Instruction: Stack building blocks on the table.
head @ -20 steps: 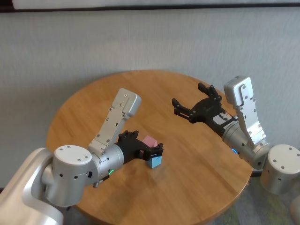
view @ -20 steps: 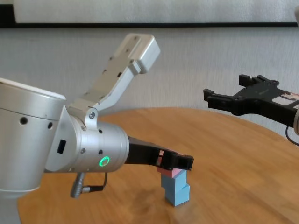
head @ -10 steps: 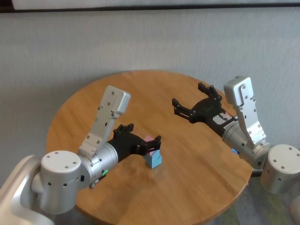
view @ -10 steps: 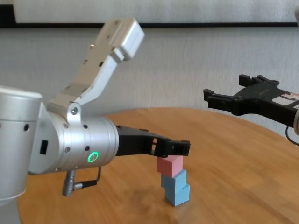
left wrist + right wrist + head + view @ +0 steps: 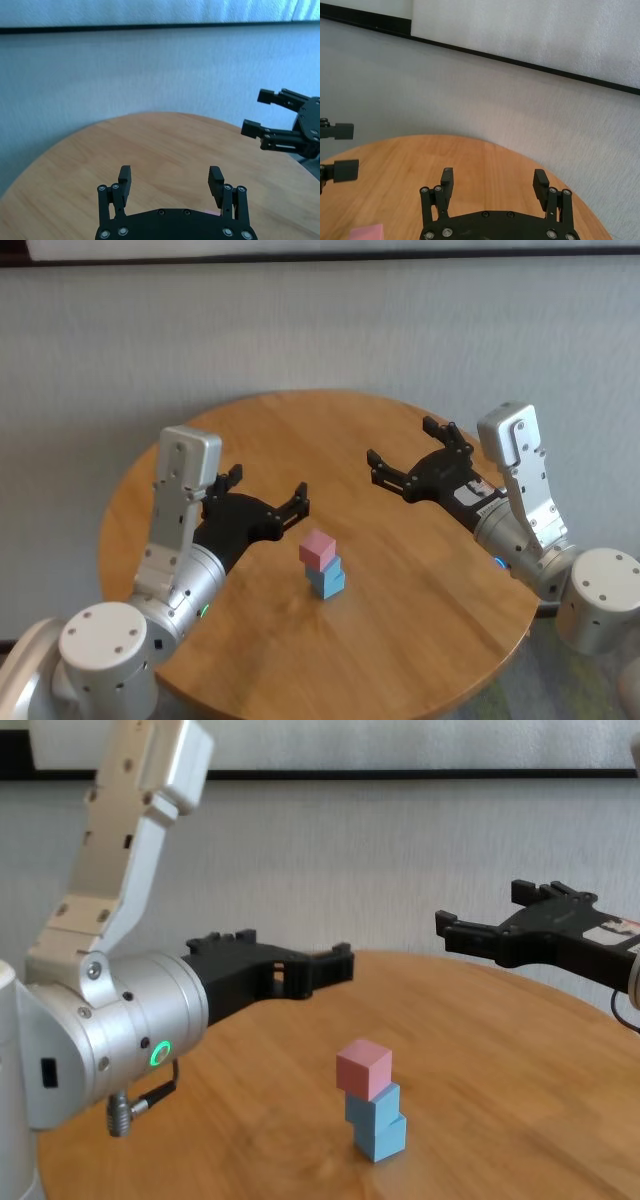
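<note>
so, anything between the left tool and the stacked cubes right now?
Nothing visible. The left tool hangs open above bare round wooden table, beside the stack: matte pink cube atop two light blue cubes.

Bare indoor test room, lab-like rather than domestic. Single round table [image 5: 400, 640] with orange-brown wood-grain top set close against a plain pale grey wall [image 5: 320, 330]. Dark horizontal strip [image 5: 400, 774] running along that wall, with a white panel [image 5: 530, 30] above it. Two metal robot arms reaching over the tabletop. Three small blocks [image 5: 372, 1110] stacked near the middle as sole working material.
</note>
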